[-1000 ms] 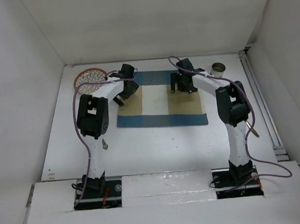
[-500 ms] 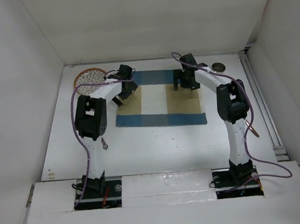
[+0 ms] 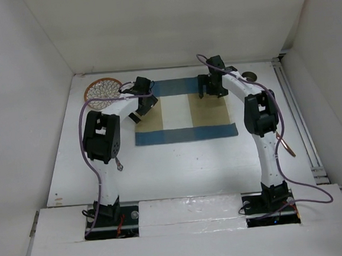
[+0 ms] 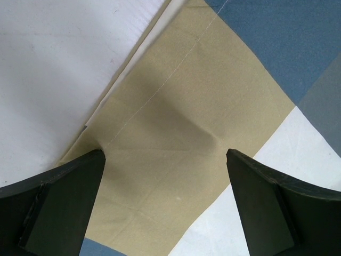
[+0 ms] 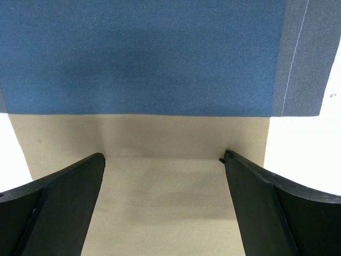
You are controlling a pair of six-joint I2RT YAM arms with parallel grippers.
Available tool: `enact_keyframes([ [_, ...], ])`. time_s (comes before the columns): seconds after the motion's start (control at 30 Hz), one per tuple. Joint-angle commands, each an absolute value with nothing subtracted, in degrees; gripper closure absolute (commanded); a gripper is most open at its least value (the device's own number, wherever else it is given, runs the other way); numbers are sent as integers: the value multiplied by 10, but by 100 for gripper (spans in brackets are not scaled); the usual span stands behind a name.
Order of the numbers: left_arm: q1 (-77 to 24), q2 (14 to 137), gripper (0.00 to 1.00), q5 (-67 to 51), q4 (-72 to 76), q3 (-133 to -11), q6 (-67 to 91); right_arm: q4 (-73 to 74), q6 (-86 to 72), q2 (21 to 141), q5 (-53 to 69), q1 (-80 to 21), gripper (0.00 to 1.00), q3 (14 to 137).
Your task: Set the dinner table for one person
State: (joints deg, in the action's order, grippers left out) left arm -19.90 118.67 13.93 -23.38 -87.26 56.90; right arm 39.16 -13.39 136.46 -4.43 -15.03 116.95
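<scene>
The dinner table (image 3: 180, 169) is a plain white top walled by white panels. A blue-and-tan checked placemat (image 3: 184, 112) lies flat at its far middle. My left gripper (image 3: 141, 108) is open over the mat's left tan patch (image 4: 176, 106), with its fingertips (image 4: 90, 165) down at the cloth near the left edge. My right gripper (image 3: 210, 94) is open over the mat's far right part, with its fingertips (image 5: 240, 165) on the tan patch (image 5: 160, 192) just below the blue band (image 5: 144, 53). Neither gripper holds anything.
A round patterned plate (image 3: 102, 92) lies at the far left beside the mat. A metal cup (image 3: 250, 75) stands at the far right, partly hidden by the right arm. A copper-coloured utensil (image 3: 288, 148) lies right of the right arm. A small utensil (image 3: 119, 164) lies by the left arm.
My right gripper has moved toward the far edge of the mat. The mat's near edge has drawn back a little and lies straighter. The left gripper has barely moved.
</scene>
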Motion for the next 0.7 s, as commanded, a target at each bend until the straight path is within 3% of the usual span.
enact_keyframes([
  [0.0, -207, 1212, 0, 110, -305, -860, 580, 403, -127, 1349, -33, -145, 0, 1165],
  [0.57, -207, 1121, 0, 189, -375, -964, 564, 410, -132, 1227, -62, -163, 0, 1165],
  [0.67, -207, 1100, 0, 194, -368, -971, 543, 388, -132, 1180, -69, -169, 0, 1118],
])
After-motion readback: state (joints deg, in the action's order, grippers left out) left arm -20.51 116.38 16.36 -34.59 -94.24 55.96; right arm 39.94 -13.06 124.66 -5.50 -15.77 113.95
